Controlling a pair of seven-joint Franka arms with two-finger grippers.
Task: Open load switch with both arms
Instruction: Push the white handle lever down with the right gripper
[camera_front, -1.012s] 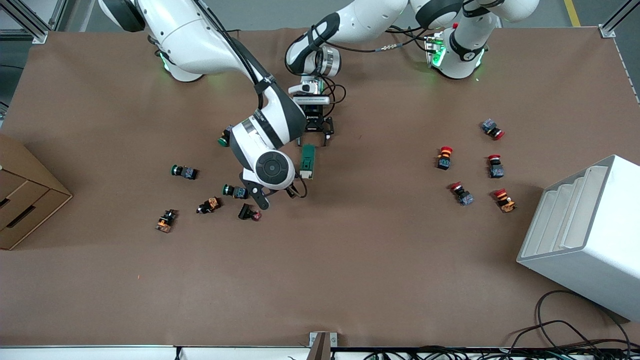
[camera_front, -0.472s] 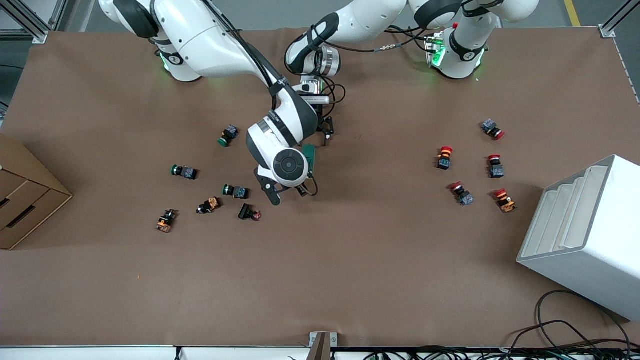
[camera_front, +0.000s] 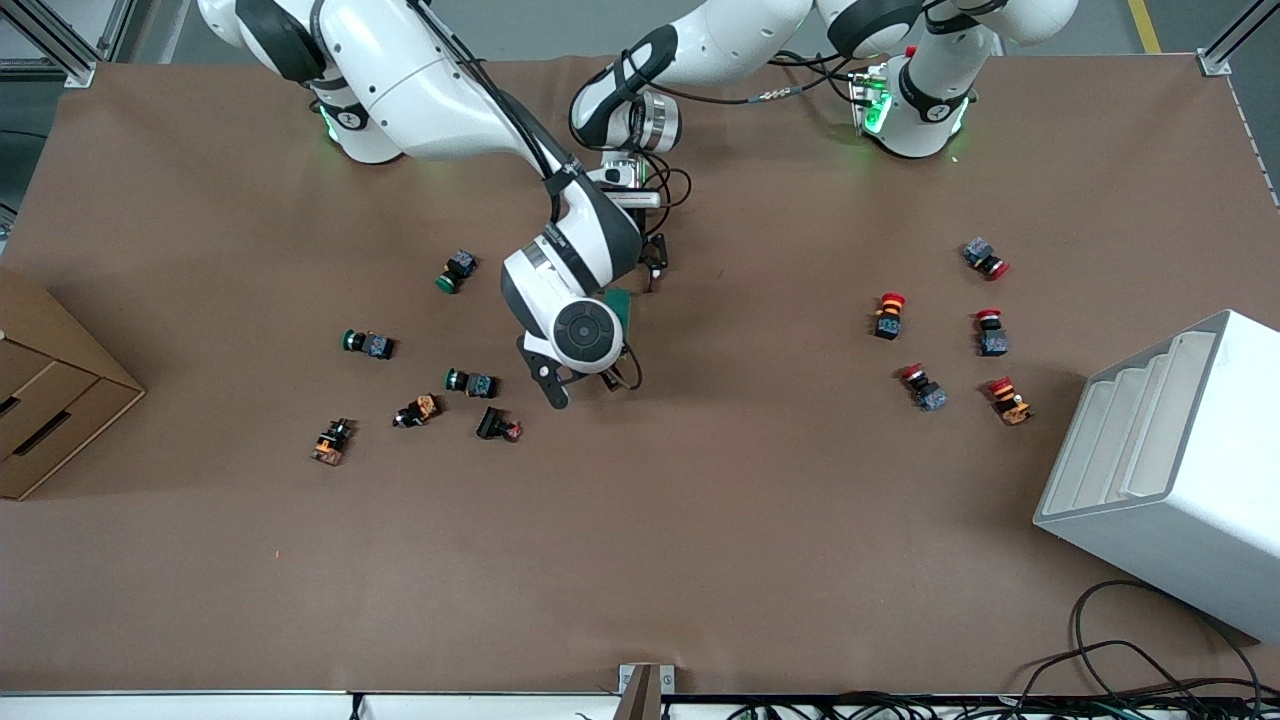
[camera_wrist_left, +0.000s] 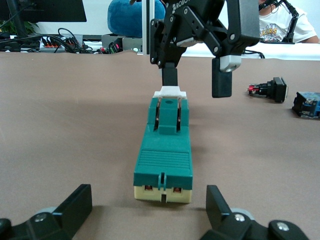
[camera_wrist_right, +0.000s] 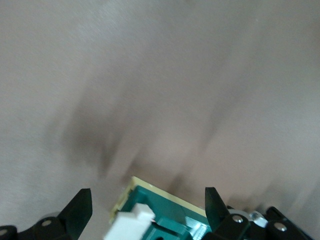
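The load switch (camera_wrist_left: 164, 150) is a dark-green block lying flat mid-table, its white handle (camera_wrist_left: 170, 91) at the end nearer the front camera. In the front view only a green corner (camera_front: 621, 300) shows beside the right arm's wrist. My left gripper (camera_wrist_left: 148, 210) sits low at the switch's cream end, open, with its fingers either side and apart from the block. My right gripper (camera_wrist_left: 196, 80) hangs open just over the handle end. In the right wrist view the switch (camera_wrist_right: 170, 217) lies between the open fingers of the right gripper (camera_wrist_right: 147, 210).
Green-capped push buttons (camera_front: 455, 270) and orange ones (camera_front: 418, 410) lie toward the right arm's end. Red-capped buttons (camera_front: 888, 315) lie toward the left arm's end, near a white slotted rack (camera_front: 1170, 460). A cardboard box (camera_front: 50, 400) sits at the table's edge.
The right arm's wrist has swung toward the left arm's end and now covers most of the switch in the front view. The left arm and the switch have not moved.
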